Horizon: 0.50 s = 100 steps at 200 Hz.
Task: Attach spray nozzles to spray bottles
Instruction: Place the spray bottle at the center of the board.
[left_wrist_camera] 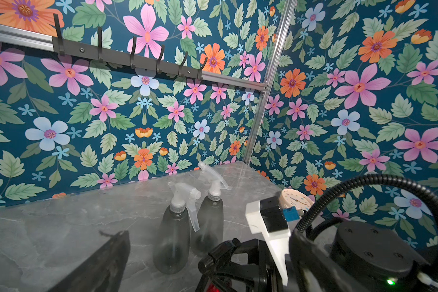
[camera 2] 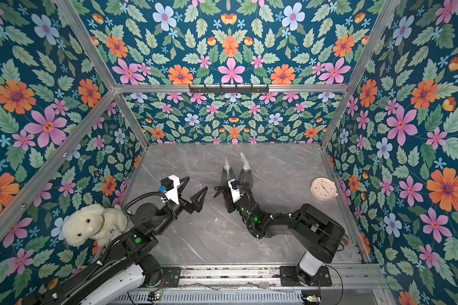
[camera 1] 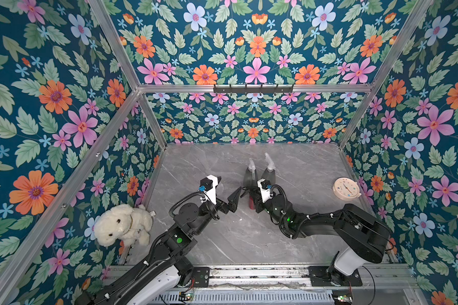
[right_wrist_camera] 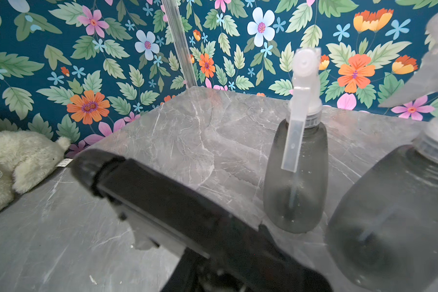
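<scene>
Right gripper [camera 1: 252, 197] gripping black nozzle [right_wrist_camera: 162, 202] over red bottle [camera 1: 251, 203]; left gripper [camera 2: 202, 197] gaping wide just beside red bottle; grey bottles [left_wrist_camera: 173, 240] standing behind it.

Dark teal wallpaper thick with pink, orange and pale blue flowers and green leaves [camera 1: 230, 52] covers the back wall and both side walls. Silver aluminium frame bars [camera 1: 169, 88] run up the corners and across the back wall, and the crossbar carries a black metal hook rail [camera 1: 253, 89]. Below, a grey marble-patterned tabletop [camera 1: 236, 237] meets the walls at its back and side edges under soft, even light.
</scene>
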### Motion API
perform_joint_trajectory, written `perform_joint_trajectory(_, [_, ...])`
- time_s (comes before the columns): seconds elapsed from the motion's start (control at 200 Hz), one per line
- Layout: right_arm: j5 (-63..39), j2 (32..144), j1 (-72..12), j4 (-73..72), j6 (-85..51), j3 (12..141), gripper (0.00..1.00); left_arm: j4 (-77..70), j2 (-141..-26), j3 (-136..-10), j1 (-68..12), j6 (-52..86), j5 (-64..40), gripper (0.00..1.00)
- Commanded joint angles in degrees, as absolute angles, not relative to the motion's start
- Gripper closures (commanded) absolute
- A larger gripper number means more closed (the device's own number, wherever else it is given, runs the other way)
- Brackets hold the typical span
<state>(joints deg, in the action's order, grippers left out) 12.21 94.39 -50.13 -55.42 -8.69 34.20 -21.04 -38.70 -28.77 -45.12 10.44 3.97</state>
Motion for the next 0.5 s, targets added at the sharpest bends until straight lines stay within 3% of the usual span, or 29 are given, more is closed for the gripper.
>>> perform_joint_trajectory(0.0, [13.2, 94.5, -50.4, -58.4, -9.5, 34.2, 0.75, -22.3, -38.8, -28.7, -45.0, 10.3, 4.5, 0.0])
perform_joint_trajectory(0.22, [12.9, 94.5, -50.6, -56.7, -10.6, 33.5, 0.55, -22.0, -38.3, -28.8, -45.0, 10.4, 4.4, 0.0])
perform_joint_trajectory(0.495, [14.0, 93.7, -51.3, -55.7, -11.9, 32.2, 0.42, -22.0, -38.2, -28.8, -45.1, 10.3, 4.2, 0.0])
